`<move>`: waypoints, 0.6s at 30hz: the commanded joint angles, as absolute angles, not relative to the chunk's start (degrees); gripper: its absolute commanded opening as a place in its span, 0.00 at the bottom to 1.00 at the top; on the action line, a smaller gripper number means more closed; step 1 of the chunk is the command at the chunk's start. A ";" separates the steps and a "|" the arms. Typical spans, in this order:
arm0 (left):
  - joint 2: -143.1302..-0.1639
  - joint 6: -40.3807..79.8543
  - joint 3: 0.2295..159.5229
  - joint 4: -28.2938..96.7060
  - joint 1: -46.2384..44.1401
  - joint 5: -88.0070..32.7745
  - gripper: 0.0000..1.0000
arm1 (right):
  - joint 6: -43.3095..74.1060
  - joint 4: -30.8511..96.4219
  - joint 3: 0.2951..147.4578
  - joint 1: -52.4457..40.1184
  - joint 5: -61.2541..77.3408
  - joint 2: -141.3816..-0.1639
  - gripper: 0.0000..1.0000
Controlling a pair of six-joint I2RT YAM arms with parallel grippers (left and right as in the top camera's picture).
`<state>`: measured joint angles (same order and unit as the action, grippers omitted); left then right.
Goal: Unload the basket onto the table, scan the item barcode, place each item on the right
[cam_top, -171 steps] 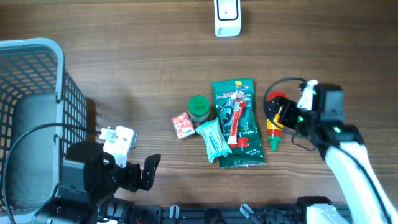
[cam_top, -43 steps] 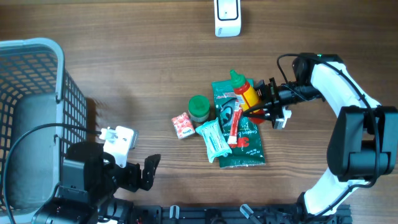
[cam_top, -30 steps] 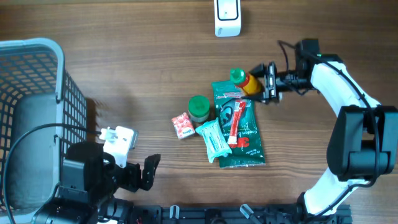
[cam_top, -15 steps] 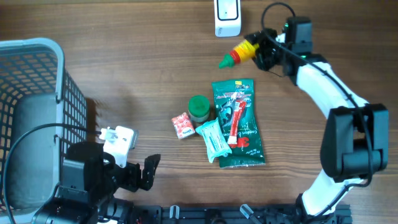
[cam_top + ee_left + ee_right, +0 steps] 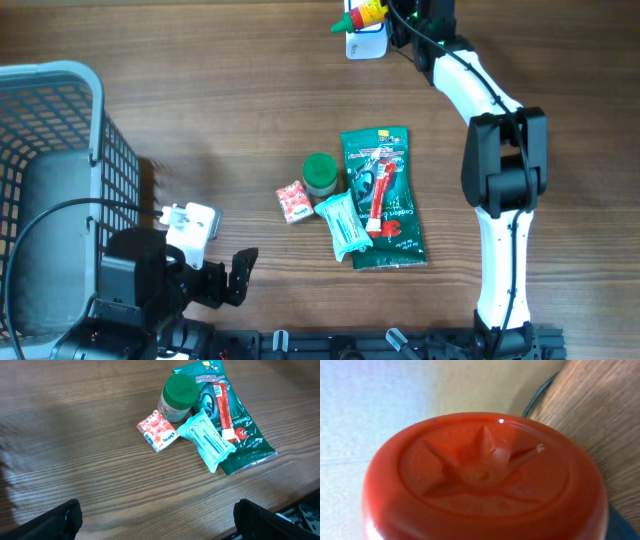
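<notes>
Red plastic fills much of the right wrist view: the round moulded base of the sauce bottle (image 5: 480, 475), so close that none of the fingers gripping it can be seen there, and a large pale surface, a blurred strip of wood and a dark cable show past it. From overhead, the right gripper (image 5: 392, 14) sits at the very top edge, partly cut off. Its jaws are closed part-way on the bottle's body, and the bottle points left with its green cap and yellow shoulder just inside the frame. The bottle hangs over the upper end of the white scanner (image 5: 366, 42); whether the two touch cannot be told, and no barcode can be made out in any view.

The left gripper (image 5: 160, 522) stands wide open and holds nothing. Only its dark fingertips (image 5: 65, 520) show in the bottom corners of the left wrist view, above bare table (image 5: 75, 435).

Mid-table lie a green packet (image 5: 385, 200), with a teal tissue pack (image 5: 343, 225) overlapping its left edge. A green-lidded jar (image 5: 320, 173) is beside it, and a small red-and-white packet (image 5: 292, 202) just left of that. A grey basket (image 5: 50, 90) is cut off at the left edge.
</notes>
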<state>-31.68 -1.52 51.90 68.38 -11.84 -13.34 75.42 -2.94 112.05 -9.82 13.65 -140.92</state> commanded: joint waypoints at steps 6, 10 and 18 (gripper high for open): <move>-31.48 -2.59 52.01 68.20 -11.49 -13.41 1.00 | 70.15 -1.69 116.03 -8.58 15.53 -140.18 0.23; -31.48 -2.59 52.01 68.23 -11.49 -13.41 1.00 | 59.99 15.73 116.05 -0.91 16.45 -128.79 0.23; -31.48 -2.59 52.01 68.20 -11.49 -13.41 1.00 | 47.57 50.06 111.90 31.77 -1.04 -120.75 0.31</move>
<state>-31.68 -1.52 51.90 68.36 -11.84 -13.34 52.10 49.19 114.72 25.50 6.96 -120.27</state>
